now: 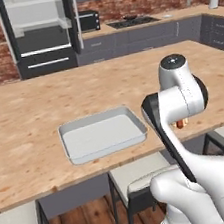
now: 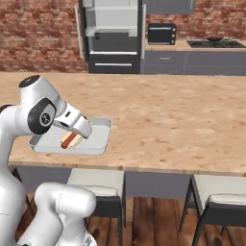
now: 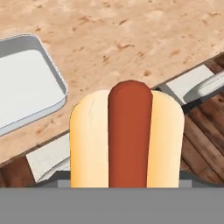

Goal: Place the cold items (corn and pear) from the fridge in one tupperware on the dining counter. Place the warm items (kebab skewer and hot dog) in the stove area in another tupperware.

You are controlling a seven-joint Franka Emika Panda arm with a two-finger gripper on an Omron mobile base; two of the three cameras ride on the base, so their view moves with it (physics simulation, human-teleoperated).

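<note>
My gripper (image 2: 72, 138) is shut on the hot dog (image 3: 126, 135), a tan bun with a red-orange sausage (image 2: 70, 140). It hangs over the front edge of the dining counter (image 1: 33, 110), just right of a grey tupperware tray (image 1: 102, 135). A sliver of the hot dog (image 1: 181, 123) peeks out behind my arm. The tray (image 3: 26, 83) is empty and lies to the left in the hand view. Across the room the fridge (image 1: 42, 33) stands open. The corn, pear and kebab skewer are out of view.
Pale cushioned stools (image 1: 138, 177) (image 2: 98, 182) stand under the counter's front edge, over a wood floor. Dark cabinets at the back carry a stove (image 1: 134, 21), a microwave (image 2: 161, 33) and a white paper towel roll (image 1: 213, 0). Bare counter (image 2: 168, 120) stretches right of the tray (image 2: 98, 139).
</note>
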